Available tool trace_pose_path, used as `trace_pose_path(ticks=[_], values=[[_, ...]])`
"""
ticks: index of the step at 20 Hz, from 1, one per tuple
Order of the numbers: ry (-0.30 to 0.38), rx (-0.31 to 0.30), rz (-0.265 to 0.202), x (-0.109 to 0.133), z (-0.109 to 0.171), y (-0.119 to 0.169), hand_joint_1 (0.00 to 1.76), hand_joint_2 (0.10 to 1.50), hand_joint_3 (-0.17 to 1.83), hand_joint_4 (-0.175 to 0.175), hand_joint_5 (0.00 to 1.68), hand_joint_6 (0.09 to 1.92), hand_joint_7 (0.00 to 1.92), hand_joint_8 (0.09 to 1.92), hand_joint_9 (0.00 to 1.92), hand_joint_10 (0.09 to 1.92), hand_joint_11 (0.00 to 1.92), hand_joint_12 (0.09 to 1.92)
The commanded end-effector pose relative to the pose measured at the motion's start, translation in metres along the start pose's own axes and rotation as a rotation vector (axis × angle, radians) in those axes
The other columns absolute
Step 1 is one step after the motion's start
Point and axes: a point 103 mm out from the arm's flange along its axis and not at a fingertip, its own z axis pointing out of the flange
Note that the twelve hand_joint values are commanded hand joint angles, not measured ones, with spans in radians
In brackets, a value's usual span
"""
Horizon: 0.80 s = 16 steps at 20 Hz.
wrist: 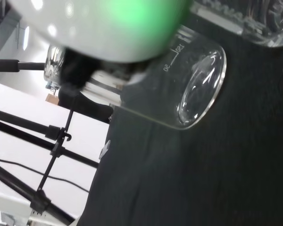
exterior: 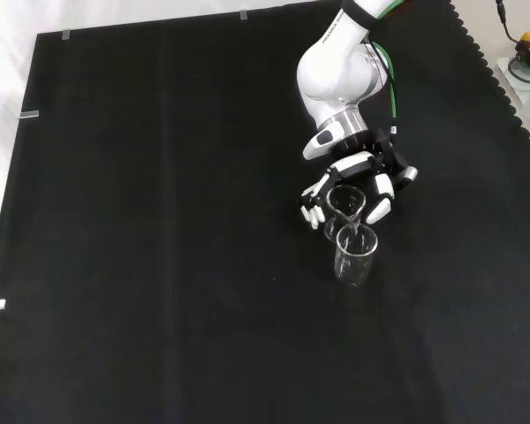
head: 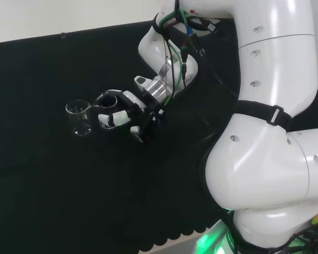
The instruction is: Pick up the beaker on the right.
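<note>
Hand point(exterior: 358, 190) curls round one beaker point(exterior: 344, 202) — lift straight up, clear of the second beaker point(exterior: 356, 252) just beside.

Wrist view: blurred white-green part of the robot hand point(wrist: 108, 23) covers the beaker's point(wrist: 179, 89) mouth end. A second glass piece point(wrist: 264, 19) is cut off at the picture's edge. Front view: fingers point(exterior: 316, 199) partly hide the rear beaker point(exterior: 344, 203).

Front view: one beaker point(exterior: 356, 253) before another beaker point(exterior: 344, 202).
</note>
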Motion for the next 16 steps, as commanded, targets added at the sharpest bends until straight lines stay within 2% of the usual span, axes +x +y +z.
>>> trace_pose_path(ticks=[1,2,4,6,7,9,11,14,16], values=[[0.01,-0.046,0.023,0.0,-0.001,0.001,1.24,0.63,0.72,-0.135,1.01,0.9,0.97,0.68,0.97,0.51,0.6,1.13],[0.016,-0.052,0.028,0.0,-0.001,0.002,1.26,0.74,0.55,-0.155,1.08,0.83,1.08,0.7,1.07,0.5,0.74,1.05],[0.024,-0.062,0.028,0.001,-0.004,0.001,1.36,0.9,0.22,-0.171,1.14,0.73,1.28,0.59,1.08,0.65,0.91,0.94],[0.014,-0.067,0.022,0.003,-0.004,0.003,1.4,0.96,0.07,-0.175,1.18,0.66,1.37,0.5,1.1,0.67,0.97,0.88],[0.01,-0.07,0.018,0.004,-0.004,0.004,1.41,0.97,0.04,-0.175,1.2,0.63,1.39,0.47,1.11,0.65,0.98,0.86],[0.015,-0.078,0.01,0.006,-0.006,0.005,1.41,1.01,-0.09,-0.171,1.23,0.63,1.51,0.22,1.18,0.54,1.02,0.8],[0.001,-0.091,0.0,0.011,0.0,0.011,1.42,1.03,-0.15,-0.17,1.25,0.62,1.58,0.09,1.21,0.49,1.02,0.81],[-0.007,-0.114,-0.014,0.017,-0.001,0.014,1.42,1.04,-0.17,-0.17,1.26,0.62,1.61,0.09,1.22,0.48,1.02,0.82],[-0.01,-0.125,-0.02,0.02,-0.004,0.015,1.42,1.0,-0.1,-0.174,1.27,0.53,1.6,0.09,1.22,0.47,1.02,0.82]])
